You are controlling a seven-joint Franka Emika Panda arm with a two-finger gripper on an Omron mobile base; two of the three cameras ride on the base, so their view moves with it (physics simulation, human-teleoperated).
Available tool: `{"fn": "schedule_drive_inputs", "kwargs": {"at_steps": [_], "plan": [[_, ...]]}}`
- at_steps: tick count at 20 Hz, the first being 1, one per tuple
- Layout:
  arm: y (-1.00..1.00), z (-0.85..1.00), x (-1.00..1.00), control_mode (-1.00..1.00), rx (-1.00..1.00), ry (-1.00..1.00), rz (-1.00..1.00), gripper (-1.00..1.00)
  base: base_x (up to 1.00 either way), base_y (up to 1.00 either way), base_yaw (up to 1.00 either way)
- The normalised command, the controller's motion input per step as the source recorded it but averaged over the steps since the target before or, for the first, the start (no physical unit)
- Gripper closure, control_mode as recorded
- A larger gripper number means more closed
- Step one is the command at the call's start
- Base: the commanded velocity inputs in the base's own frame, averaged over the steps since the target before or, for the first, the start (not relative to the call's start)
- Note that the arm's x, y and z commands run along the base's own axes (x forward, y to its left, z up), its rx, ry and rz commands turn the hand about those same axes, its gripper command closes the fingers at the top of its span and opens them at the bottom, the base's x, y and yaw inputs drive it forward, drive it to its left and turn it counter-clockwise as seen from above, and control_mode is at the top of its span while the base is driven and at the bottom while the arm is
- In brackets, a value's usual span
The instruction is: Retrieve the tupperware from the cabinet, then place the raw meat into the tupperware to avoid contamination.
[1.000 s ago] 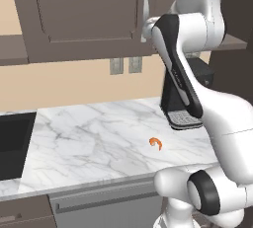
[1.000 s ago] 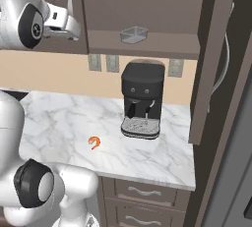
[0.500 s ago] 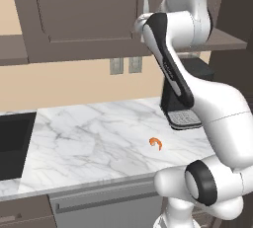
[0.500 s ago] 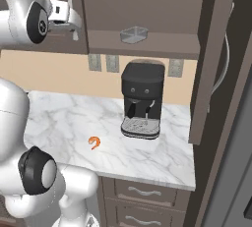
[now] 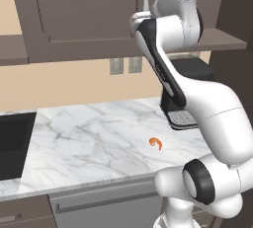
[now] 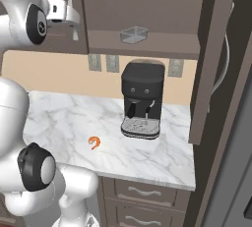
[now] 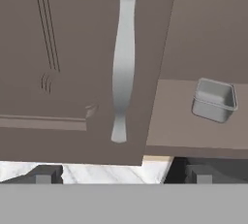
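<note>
Hand view: tupperware sits on the shelf up-right of the wide-open, empty tool.

Two rear flanks; close cabinet view

This is a home kitchen. A white marble counter carries a black coffee machine. Above the machine hangs a dark brown panelled wall cabinet; behind it are grey wall sockets, below it brown drawers.
</note>
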Motion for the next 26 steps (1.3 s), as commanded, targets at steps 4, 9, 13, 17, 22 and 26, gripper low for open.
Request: {"fn": "schedule_drive_inputs", "kwargs": {"at_steps": [4,9,13,17,22,26], "plan": [[0.07,0.03,0.17,-1.00,0.00,-0.12,-0.02,-1.00,0.00,0.00,0.00],[0.01,0.00,0.19,-1.00,0.00,-0.07,-0.02,-1.00,0.00,0.00,0.00],[-0.01,0.00,0.20,-1.00,0.00,-0.02,-0.03,-1.00,0.00,0.00,0.00],[-0.01,0.00,0.26,-1.00,0.01,0.00,-0.01,-1.00,0.00,0.00,0.00],[0.00,0.00,0.28,-1.00,0.00,0.00,0.00,-1.00,0.00,0.00,0.00],[0.00,0.00,0.28,-1.00,0.00,0.00,0.00,-1.00,0.00,0.00,0.00]]}}
